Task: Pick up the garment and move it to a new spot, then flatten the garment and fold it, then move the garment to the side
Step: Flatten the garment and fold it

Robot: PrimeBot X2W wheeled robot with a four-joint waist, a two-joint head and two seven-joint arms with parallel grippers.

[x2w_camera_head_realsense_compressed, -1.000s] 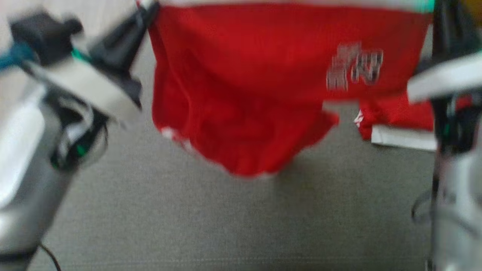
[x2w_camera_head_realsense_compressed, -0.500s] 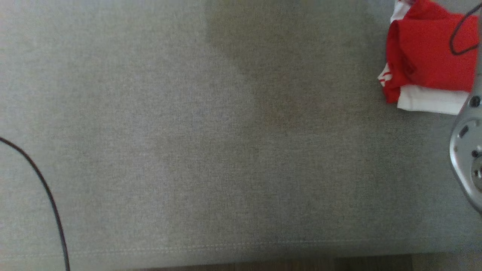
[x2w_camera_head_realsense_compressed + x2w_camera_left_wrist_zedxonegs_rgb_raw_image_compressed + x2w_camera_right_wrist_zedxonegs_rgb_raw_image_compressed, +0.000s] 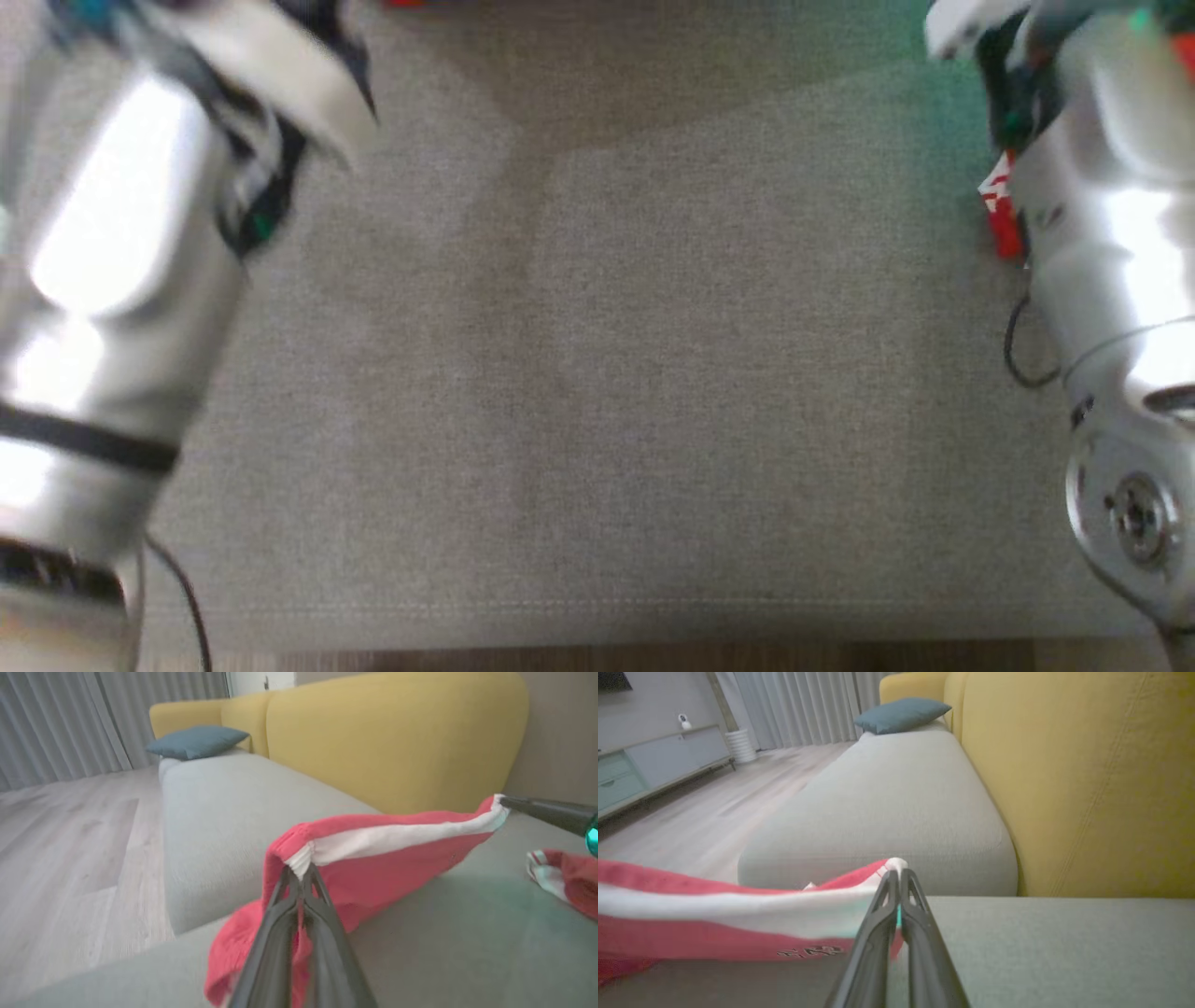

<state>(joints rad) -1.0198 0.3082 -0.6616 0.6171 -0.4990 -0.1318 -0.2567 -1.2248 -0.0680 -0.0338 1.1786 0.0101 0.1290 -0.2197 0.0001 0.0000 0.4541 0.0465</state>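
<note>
**Over the grey sofa seat [image 3: 597, 373]: both claws clamped on the red garment [image 3: 387, 858]**

Across the room, I see a pale wood floor [image 3: 70, 835] running along the front of the sofa, grey curtains [image 3: 46, 718] at the far end and a low grey sideboard [image 3: 644, 770] against the wall. Yellow backrests [image 3: 397, 742] rise behind the seat, and a blue cushion [image 3: 196, 742] lies at its far end.

The garment hangs stretched between my two arms above the seat. My left claw [image 3: 301, 877] is pinched tight on one end of its white waistband. My right claw [image 3: 899, 875] is pinched just as tight on the other end. The band runs fairly taut between them and the red cloth sags below it, with some dark lettering near the right claw.

A second red and white garment [image 3: 565, 877] lies bunched on the seat beyond the right claw, apart from the held one.

My head view is blurred. My left forearm [image 3: 121, 280] and right forearm [image 3: 1111, 233] crowd its edges, and the right one hides all but a red sliver of the bunched cloth. Whether the hanging hem touches the seat I cannot tell.
</note>
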